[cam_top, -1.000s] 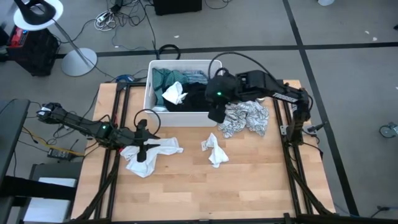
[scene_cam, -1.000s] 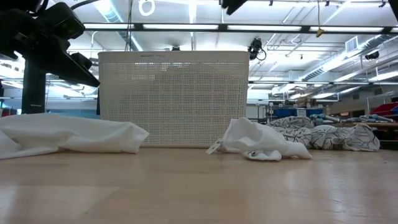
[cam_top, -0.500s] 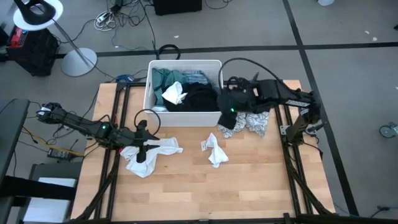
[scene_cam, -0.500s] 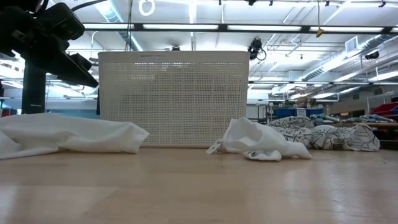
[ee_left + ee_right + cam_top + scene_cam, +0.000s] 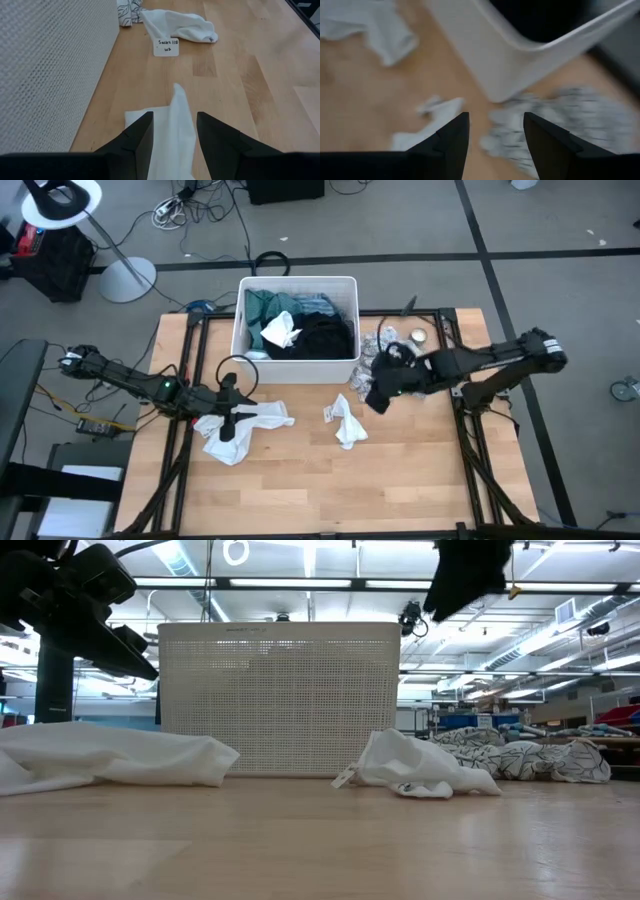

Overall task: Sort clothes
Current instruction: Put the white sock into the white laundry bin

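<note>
The white tub point(image 5: 295, 370) holds teal, blue-striped, white and black clothes. A white garment point(image 5: 240, 430) lies flat near the table's left edge. My left gripper point(image 5: 235, 420) stands open low over it, with nothing between its fingers. White socks point(image 5: 347, 423) with a paper label point(image 5: 167, 46) lie mid-table. The white-grey patterned garment point(image 5: 378, 352) lies to the right of the tub, partly hidden under my right arm. My right gripper point(image 5: 378, 395) hangs open and holds nothing, above the table between that garment and the socks. My left gripper has nothing between its open fingers, which slant down from the table's left. The fingers do not touch the cloth. The garment lies slack on the table.
The tub's perforated wall point(image 5: 280, 700) stands at the table's far middle. A small round object point(image 5: 418, 336) lies at the far right. Bare wood runs along the near edge point(image 5: 330, 490).
My right gripper has swung away from the tub's right near corner toward the table's near edge. It has come down over the patterned garment and now enters the low view from above. Its arm has stretched out low across the table's right side. The clothes lie as before.
</note>
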Robot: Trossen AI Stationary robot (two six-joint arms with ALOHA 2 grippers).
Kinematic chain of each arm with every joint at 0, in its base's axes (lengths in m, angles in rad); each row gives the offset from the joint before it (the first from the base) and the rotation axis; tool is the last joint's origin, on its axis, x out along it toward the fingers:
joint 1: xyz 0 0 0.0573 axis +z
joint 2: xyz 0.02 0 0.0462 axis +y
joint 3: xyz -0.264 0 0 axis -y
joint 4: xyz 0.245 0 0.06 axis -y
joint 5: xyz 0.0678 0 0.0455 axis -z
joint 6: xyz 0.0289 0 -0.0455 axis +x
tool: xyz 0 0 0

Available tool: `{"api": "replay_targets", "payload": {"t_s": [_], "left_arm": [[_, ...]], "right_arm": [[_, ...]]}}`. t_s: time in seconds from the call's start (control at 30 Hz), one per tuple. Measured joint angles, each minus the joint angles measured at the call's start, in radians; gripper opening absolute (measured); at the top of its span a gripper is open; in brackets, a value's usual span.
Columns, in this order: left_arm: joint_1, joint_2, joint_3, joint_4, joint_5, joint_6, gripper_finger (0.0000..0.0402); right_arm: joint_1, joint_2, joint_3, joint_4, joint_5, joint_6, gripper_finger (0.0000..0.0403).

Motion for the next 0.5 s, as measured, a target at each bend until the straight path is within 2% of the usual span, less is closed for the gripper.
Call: {"api": "replay_targets", "payload": {"t_s": [0.13, 0.27, 0.4, 0.5], "left_arm": [[0.0, 0.0, 0.0, 0.0, 0.0, 0.0, 0.0156], [0.0, 0.0, 0.0, 0.001, 0.0, 0.0, 0.0156], [0.0, 0.0, 0.0, 0.001, 0.0, 0.0, 0.0156], [0.0, 0.0, 0.0, 0.001, 0.0, 0.0, 0.0156]], "right_arm": [[0.004, -0.037, -0.196, 0.282, -0.095, 0.0, 0.0186], [0.003, -0.019, -0.34, 0.51, -0.147, 0.0, 0.0189], [0.003, 0.036, -0.431, 0.681, -0.185, 0.028, 0.0199], [0.003, 0.083, -0.463, 0.736, -0.188, 0.059, 0.0212]]}}
